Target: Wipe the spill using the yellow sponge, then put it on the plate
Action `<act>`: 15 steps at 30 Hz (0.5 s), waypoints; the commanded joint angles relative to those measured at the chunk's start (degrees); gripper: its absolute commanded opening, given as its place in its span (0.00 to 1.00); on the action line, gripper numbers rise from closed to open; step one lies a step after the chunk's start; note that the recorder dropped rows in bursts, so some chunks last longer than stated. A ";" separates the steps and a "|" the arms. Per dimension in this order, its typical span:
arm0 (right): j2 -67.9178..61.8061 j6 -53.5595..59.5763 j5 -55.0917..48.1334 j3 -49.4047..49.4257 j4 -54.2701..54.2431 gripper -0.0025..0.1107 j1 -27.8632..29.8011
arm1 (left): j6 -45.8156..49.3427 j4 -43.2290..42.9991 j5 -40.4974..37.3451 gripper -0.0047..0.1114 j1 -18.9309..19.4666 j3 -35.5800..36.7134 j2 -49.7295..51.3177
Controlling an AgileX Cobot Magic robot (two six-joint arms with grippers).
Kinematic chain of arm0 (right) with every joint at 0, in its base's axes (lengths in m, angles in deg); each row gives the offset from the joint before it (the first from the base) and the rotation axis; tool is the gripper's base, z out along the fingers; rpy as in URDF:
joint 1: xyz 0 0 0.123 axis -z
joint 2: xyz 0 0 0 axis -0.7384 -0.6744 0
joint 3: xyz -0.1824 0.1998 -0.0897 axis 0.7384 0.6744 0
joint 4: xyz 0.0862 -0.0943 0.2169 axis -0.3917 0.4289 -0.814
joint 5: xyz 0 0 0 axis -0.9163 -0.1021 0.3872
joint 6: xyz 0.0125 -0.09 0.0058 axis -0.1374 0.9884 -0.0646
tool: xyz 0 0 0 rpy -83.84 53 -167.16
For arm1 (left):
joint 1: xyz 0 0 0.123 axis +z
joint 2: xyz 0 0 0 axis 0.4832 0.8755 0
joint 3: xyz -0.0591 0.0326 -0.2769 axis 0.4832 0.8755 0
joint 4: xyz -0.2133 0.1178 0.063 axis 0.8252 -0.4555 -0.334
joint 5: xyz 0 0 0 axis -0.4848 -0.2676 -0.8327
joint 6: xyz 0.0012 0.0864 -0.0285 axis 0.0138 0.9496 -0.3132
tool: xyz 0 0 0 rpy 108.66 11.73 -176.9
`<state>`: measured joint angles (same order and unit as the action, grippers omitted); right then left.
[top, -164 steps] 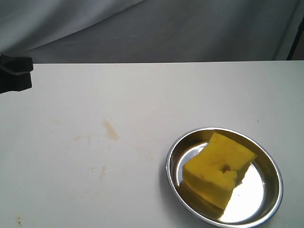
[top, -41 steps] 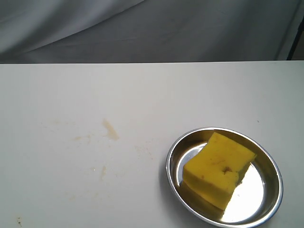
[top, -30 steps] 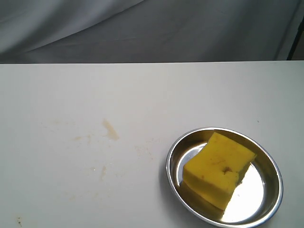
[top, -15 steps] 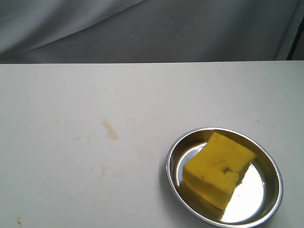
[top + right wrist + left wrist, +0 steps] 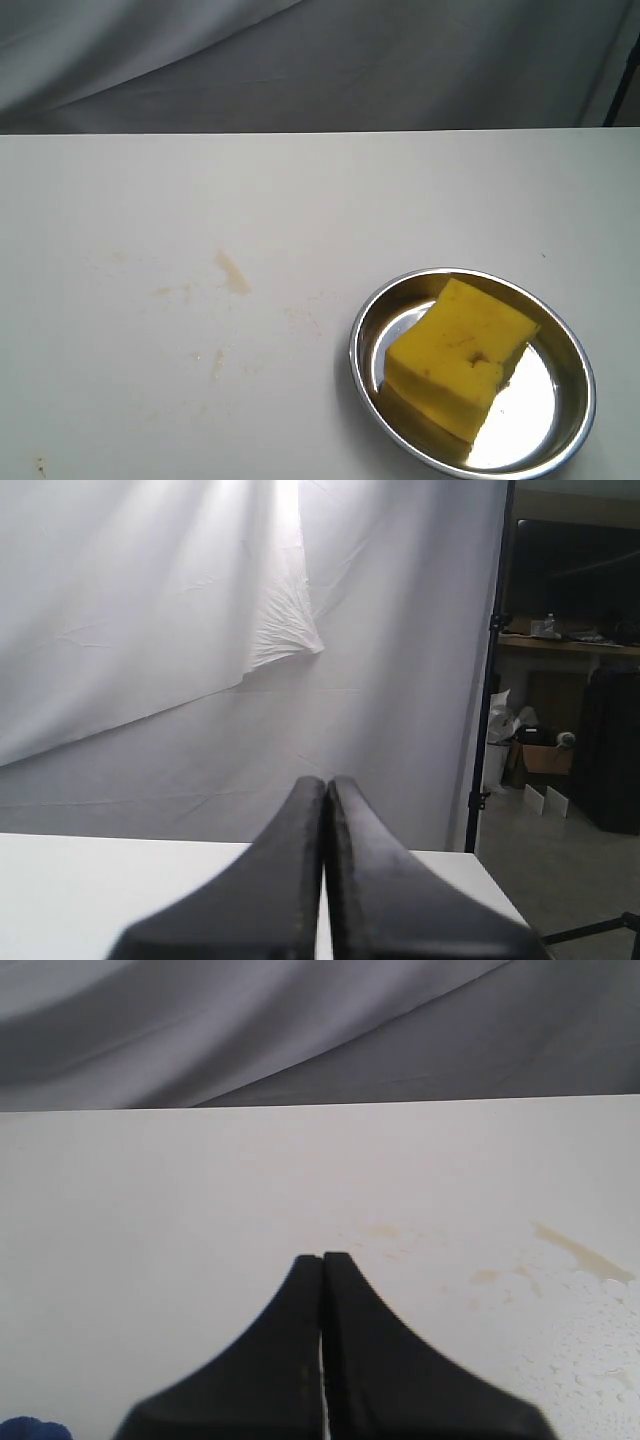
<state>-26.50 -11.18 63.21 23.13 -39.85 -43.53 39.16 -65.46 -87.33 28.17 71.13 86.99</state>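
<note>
Yellow sponge (image 5: 458,355) lies inside the plate (image 5: 362,322), leaning up toward the plate's far rim. You can't call its long axis from here.

Faint tan smears of the spill (image 5: 233,272) sit well apart from the plate, off its left side.

Left gripper (image 5: 322,1258): jaws pressed together, nothing held, pointing toward the smears.

Right gripper (image 5: 327,780): jaws together, empty, raised, aimed at the backdrop (image 5: 150,630).

Neither arm shows near the plate.

Judgement: placing looks done. For a re-wipe, the plate is on your right arm's side.
</note>
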 commanded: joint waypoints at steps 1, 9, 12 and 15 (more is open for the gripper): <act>0.36 -0.26 0.36 0.22 -0.01 0.02 0.08 | -0.59 -0.40 0.57 0.04 0.22 0.27 -0.25; 0.36 -0.26 -8.34 0.22 3.25 0.02 0.08 | -0.59 -0.40 0.57 0.04 0.22 0.27 -0.25; 0.36 -0.26 -11.72 0.22 0.29 0.02 -0.30 | -0.59 -0.40 0.57 0.04 0.22 0.27 -0.25; 0.36 -0.26 -16.32 0.22 -5.48 0.02 -0.85 | -0.59 -0.40 0.57 0.04 0.22 0.27 -0.25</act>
<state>-26.50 -11.18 50.93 23.13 -40.58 -43.62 39.16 -65.46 -87.33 28.17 71.13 86.99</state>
